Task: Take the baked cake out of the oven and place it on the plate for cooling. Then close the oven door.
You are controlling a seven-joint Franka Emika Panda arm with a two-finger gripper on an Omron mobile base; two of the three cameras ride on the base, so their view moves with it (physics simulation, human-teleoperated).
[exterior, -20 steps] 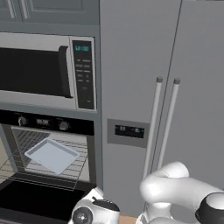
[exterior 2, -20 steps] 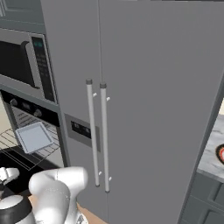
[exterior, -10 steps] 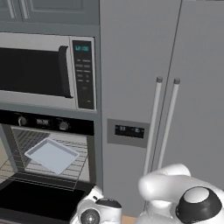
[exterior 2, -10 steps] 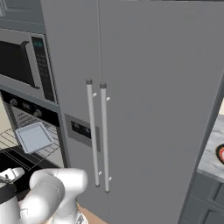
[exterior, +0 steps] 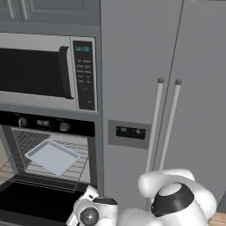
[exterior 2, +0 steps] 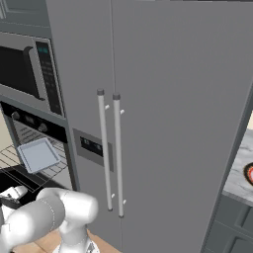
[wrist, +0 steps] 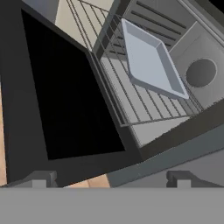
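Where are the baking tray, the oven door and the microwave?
baking tray (wrist: pixel 148 61): hand view, middle of its flat floor.
oven door (wrist: pixel 65 96): hand view, its dark glass panel.
microwave (exterior: pixel 31 73): left base view, its dark window.

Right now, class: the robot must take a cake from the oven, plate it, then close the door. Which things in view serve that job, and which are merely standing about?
Part of the job:
- oven, standing open
- oven door, folded down
- tool, jaws wide, empty, above the door

Just standing about:
- baking tray on the wire rack, nothing on it
- microwave
- fridge
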